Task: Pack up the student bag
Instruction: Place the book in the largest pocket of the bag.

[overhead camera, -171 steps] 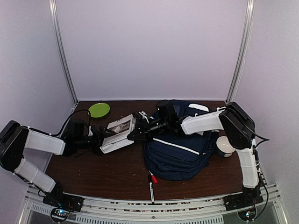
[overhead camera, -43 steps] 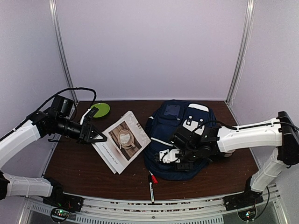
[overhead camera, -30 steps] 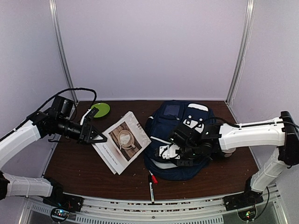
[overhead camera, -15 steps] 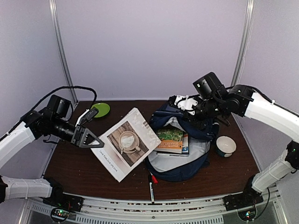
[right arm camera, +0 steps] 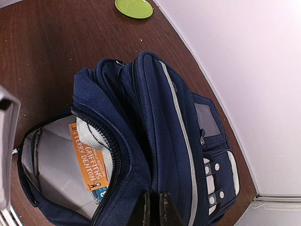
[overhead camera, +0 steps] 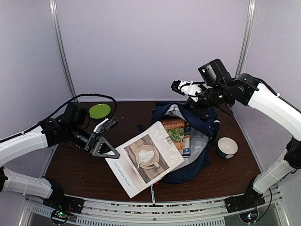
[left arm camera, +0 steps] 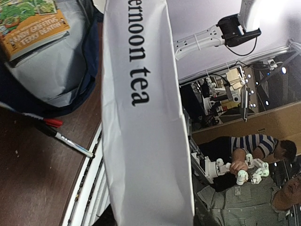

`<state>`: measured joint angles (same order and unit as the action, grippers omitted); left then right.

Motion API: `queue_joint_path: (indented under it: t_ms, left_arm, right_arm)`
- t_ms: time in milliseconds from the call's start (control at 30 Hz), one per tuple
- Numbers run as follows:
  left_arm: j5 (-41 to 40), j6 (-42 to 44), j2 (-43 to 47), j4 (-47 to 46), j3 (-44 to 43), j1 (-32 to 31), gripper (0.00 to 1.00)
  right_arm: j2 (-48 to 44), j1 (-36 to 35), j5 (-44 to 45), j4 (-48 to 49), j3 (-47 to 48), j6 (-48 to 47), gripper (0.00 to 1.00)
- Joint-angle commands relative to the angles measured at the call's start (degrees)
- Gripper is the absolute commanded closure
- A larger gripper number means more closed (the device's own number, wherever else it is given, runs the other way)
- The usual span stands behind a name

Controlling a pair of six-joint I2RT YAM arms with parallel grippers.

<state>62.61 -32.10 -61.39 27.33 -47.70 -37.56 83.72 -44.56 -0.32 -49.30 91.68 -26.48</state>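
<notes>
Toward ten o'clock on the dark brown wooden table (overhead camera: 77, 173), close to the back wall, lies a round lime-green plate (overhead camera: 99, 111). At about eight o'clock the left gripper (overhead camera: 113, 141) hangs above the table, its jaws clenched on the spine side of a large white softcover book (overhead camera: 148, 159) with a coffee cup printed on the cover. The book is in the air and tilted. Its spine shows the words "afternoon tea" in the left wrist view. Near six o'clock two marker pens, one with a black cap and one with a red cap, lie on the wood.

The student bag (right arm camera: 146, 117), a large navy-blue fabric backpack with pale grey lining, sits from the centre toward two o'clock. It is unzipped, and a thin orange-spined paperback (overhead camera: 174, 131) lies inside on the lining. At one o'clock the right gripper (right arm camera: 151, 200) has its jaws pinched together on the bag's upper rim and holds the fabric raised. A white ceramic bowl (overhead camera: 227, 147) with a dark outside stands just beside the bag at three o'clock.
</notes>
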Motion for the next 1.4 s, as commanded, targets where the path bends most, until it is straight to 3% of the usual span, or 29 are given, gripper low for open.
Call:
queue_joint_path:
  t_ms: [0, 267, 500, 600, 800, 1033, 1367]
  left_arm:
    - [1.1, -7.5, -6.9, -20.7, -1.5, -5.5, 0.8]
    - [-6.1, -22.5, -25.6, -43.1, -3.0, -7.0, 0.81]
    - [-14.1, -52.5, -41.9, -89.6, -0.1, -7.1, 0.83]
    - [-17.4, -59.0, -47.5, -98.4, -1.5, -7.0, 0.83]
    - [-24.3, -58.8, -50.8, -93.6, -3.6, -6.2, 0.84]
    - [-29.6, -50.4, -50.0, -76.3, -10.5, -5.9, 0.84]
    - [-32.0, -42.3, -55.5, -56.3, -24.7, -5.1, 0.81]
  right_arm:
    - [-0.1, 0.6, -1.1, 5.3, 4.6, 2.0, 1.0]
    - [-2.2, 0.8, -4.0, 4.1, 5.4, 2.9, 1.0]
    - [-5.1, 0.7, -6.7, 4.6, 1.9, 3.4, 1.0]
    - [-7.0, 0.7, -7.3, 5.4, -0.7, 3.3, 1.0]
    - [-9.3, 0.8, -7.5, 5.7, -4.0, 3.2, 1.0]
    - [-10.3, 0.8, -8.6, 5.9, -4.4, 3.5, 1.0]
    - [-10.2, 0.7, -9.4, 5.5, -4.2, 3.1, 1.0]
